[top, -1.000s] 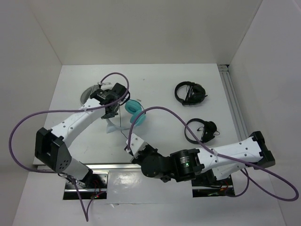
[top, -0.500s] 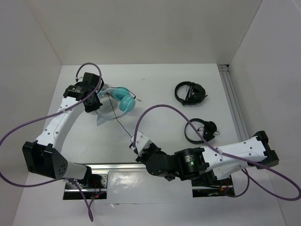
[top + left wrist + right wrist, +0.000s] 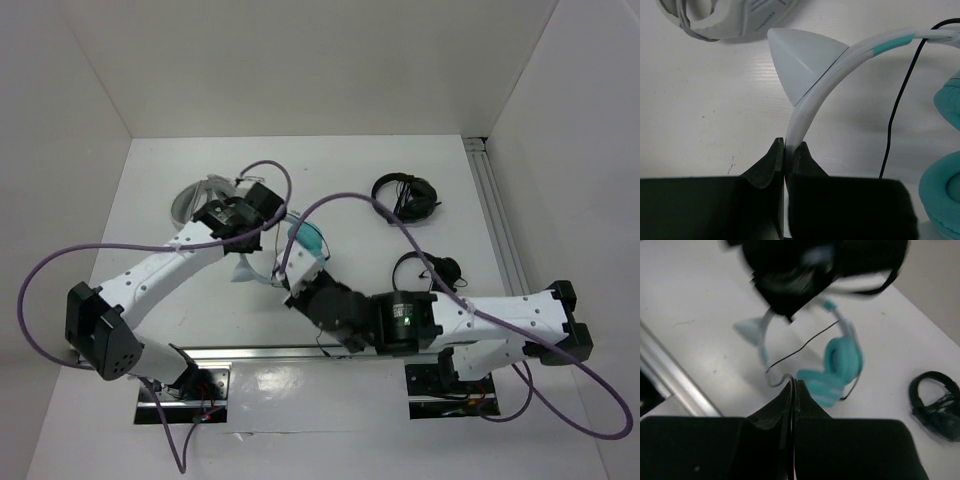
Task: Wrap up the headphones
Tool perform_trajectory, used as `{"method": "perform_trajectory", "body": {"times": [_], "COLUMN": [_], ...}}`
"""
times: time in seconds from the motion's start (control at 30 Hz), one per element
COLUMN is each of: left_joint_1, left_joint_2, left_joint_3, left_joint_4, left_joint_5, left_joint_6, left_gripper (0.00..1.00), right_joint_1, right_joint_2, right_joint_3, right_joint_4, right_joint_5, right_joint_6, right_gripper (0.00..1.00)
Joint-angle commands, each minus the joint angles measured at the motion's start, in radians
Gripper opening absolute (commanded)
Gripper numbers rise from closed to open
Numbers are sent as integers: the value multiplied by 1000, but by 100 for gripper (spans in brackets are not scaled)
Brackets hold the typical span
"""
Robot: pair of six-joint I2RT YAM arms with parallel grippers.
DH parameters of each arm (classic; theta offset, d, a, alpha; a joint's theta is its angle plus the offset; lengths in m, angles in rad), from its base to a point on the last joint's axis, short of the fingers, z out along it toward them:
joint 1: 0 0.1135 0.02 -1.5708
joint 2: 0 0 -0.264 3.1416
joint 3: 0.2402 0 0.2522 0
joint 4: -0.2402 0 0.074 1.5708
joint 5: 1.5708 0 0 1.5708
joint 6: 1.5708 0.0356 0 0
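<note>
The headphones have teal ear cups (image 3: pixel 312 238) and a pale headband (image 3: pixel 815 95) with a pointed ear (image 3: pixel 800 60). My left gripper (image 3: pixel 789 150) is shut on the headband and also shows in the top view (image 3: pixel 262 222). The teal cups (image 3: pixel 945 190) hang at its right, with the thin black cable (image 3: pixel 895 115) beside them. My right gripper (image 3: pixel 794 382) is shut on the black cable just in front of the teal cups (image 3: pixel 842 360). In the top view the right gripper (image 3: pixel 292 272) sits close below the headphones.
Grey-white folded headphones (image 3: pixel 195 195) lie at the back left, close to the left gripper. Two black headphones lie to the right, one further back (image 3: pixel 405 197) and one nearer (image 3: pixel 430 275). A metal rail (image 3: pixel 500 220) runs along the right edge.
The left gripper swung the headphones to the back left, then back right toward the middle. The right gripper moved up and away from the near edge, close under the teal cups.
</note>
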Motion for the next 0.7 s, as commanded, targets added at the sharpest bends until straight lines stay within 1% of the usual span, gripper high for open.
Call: {"method": "perform_trajectory", "body": {"times": [0.0,0.03,0.07,0.13,0.17,0.3,0.37,0.4,0.47,0.5,0.53,0.63,0.67], "left_joint_1": [-127,-155,-202,-239,-270,-330,-344,-353,-353,-364,-373,-399,-408], "left_joint_2": [21,21,21,21,21,-61,-115,-171,-224,-244,-273,-285,-285], "left_joint_3": [20,5,-9,-29,-41,-107,-135,-158,-177,-177,-187,-187,-187], "left_joint_4": [-75,-75,-84,-95,-104,-100,-69,-54,-14,-3,6,28,28], "left_joint_5": [-187,-198,-198,-198,-207,-208,-165,-140,-54,-22,63,195,208], "left_joint_6": [-24,-39,-39,-50,-62,-38,-9,10,43,77,97,152,161], "left_gripper": [0,0,0,0,0,0,0,0,0,0,0,0,0], "right_joint_1": [-131,-164,-238,-309,-368,-473,-502,-530,-560,-597,-616,-698,-726], "right_joint_2": [-43,-43,-52,-52,-63,-87,-98,-107,-107,-107,-85,-37,-26], "right_joint_3": [86,86,98,109,109,99,88,71,51,51,51,75,75], "right_joint_4": [19,19,19,19,19,19,28,37,59,59,69,80,89], "right_joint_5": [-38,-52,-99,-155,-184,-232,-244,-253,-267,-278,-290,-343,-374], "right_joint_6": [-90,-113,-122,-131,-147,-179,-190,-203,-228,-228,-242,-254,-254], "right_gripper": [0,0,0,0,0,0,0,0,0,0,0,0,0]}}
